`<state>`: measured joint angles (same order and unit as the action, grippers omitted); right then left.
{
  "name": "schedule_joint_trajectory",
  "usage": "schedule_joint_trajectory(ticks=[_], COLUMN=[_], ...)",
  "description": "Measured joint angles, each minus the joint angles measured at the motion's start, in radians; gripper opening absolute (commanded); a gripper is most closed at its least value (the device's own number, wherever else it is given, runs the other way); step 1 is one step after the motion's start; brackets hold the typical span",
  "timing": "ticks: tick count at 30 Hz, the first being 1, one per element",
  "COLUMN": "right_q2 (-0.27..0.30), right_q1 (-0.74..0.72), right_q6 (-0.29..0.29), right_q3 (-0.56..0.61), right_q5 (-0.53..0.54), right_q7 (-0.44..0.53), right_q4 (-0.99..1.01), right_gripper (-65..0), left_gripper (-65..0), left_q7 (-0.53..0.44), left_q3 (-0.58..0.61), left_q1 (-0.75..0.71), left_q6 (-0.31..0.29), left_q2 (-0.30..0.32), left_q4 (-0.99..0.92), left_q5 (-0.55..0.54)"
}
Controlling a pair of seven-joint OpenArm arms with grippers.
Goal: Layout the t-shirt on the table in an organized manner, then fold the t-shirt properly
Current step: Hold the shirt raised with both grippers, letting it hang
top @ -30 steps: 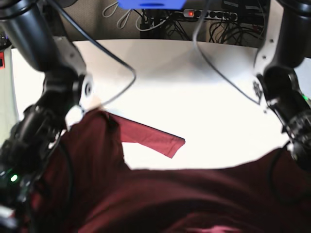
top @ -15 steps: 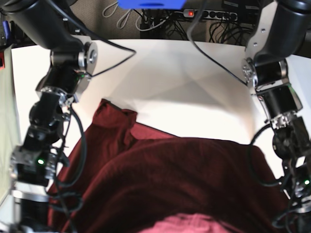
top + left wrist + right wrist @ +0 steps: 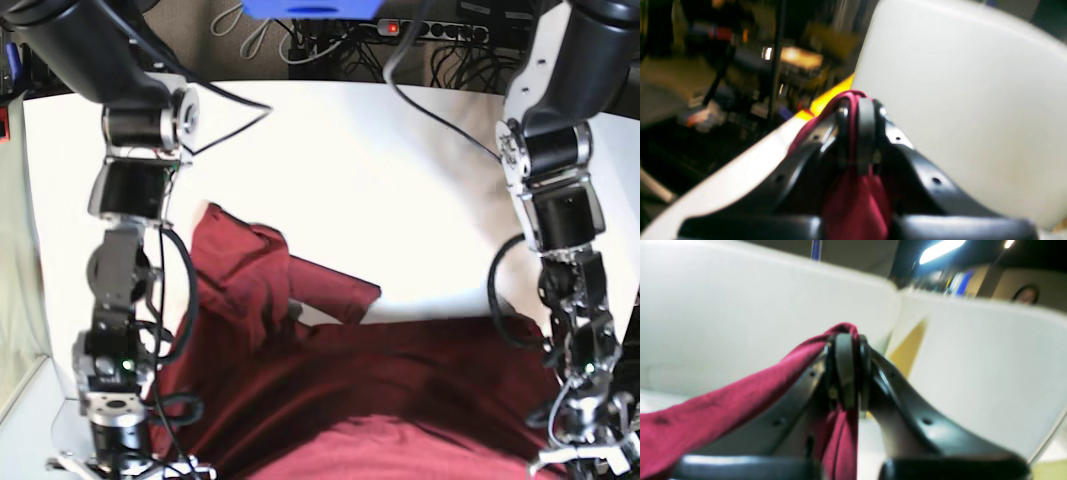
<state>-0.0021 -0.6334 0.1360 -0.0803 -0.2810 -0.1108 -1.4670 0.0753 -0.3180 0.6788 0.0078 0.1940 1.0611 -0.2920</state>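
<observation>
- The far half of the table (image 3: 400, 150) lies bare from edge to edge; a gripper could pass there.
- The shirt (image 3: 400, 390) covers the near edge across most of its width, rumpled at the near left with a sleeve poking toward the middle.
- Both arms stand over the side edges, the right arm (image 3: 130, 250) and the left arm (image 3: 560, 230).
- Cables (image 3: 440, 110) hang over the far edge.

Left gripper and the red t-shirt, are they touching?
Touching. In the left wrist view the left gripper has its jaws shut on a fold of the t-shirt, with cloth poking out above and hanging below.
</observation>
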Motion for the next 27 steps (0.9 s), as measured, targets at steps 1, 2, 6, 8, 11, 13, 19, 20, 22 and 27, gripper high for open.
schedule_joint_trajectory(ticks=[1, 2, 6, 8, 11, 13, 19, 20, 22, 27], right_q2=[0.005, 0.008, 0.016, 0.016, 0.016, 0.016, 0.003, 0.001, -0.003, -0.009], right_q1=[-0.008, -0.018, -0.026, -0.022, -0.030, -0.034, -0.002, 0.007, 0.022, 0.080], right_q6=[0.000, -0.001, -0.001, -0.001, -0.002, -0.001, -0.001, -0.001, -0.002, -0.002], right_q3=[0.000, -0.001, -0.003, -0.003, -0.002, -0.002, -0.026, -0.041, -0.072, -0.093], right_q5=[0.000, 0.000, 0.000, 0.000, -0.001, 0.000, 0.000, -0.001, 0.017, 0.080], right_q7=[0.013, 0.034, 0.132, 0.155, 0.180, 0.183, 0.180, 0.183, 0.181, 0.180], right_q4=[0.032, 0.063, 0.154, 0.154, 0.149, 0.149, 0.068, 0.043, -0.011, -0.129], right_gripper=[-65.0, -65.0, -65.0, -65.0, -65.0, -65.0, -65.0, -65.0, -65.0, -65.0], left_gripper=[-64.8, -64.8, -64.8, -64.8, -64.8, -64.8, -64.8, -64.8, -64.8, -64.8], left_q7=[0.002, 0.003, -0.003, -0.002, -0.002, -0.004, 0.018, 0.019, -0.005, 0.008], left_q3=[0.000, 0.000, -0.002, -0.003, -0.006, -0.004, -0.004, -0.004, -0.005, -0.006], left_q1=[-0.001, -0.002, 0.001, 0.000, 0.000, 0.007, -0.012, -0.020, -0.054, -0.137], left_q6=[0.002, 0.004, 0.004, 0.004, 0.004, 0.000, 0.001, 0.001, -0.003, 0.001], left_q2=[0.000, 0.000, 0.003, 0.005, 0.007, 0.022, 0.022, 0.022, 0.025, 0.024], left_q4=[-0.019, -0.033, -0.045, -0.028, 0.021, 0.035, 0.130, 0.163, 0.248, 0.414], left_q5=[0.001, 0.000, 0.000, 0.000, 0.000, 0.001, -0.003, -0.003, -0.003, -0.005])
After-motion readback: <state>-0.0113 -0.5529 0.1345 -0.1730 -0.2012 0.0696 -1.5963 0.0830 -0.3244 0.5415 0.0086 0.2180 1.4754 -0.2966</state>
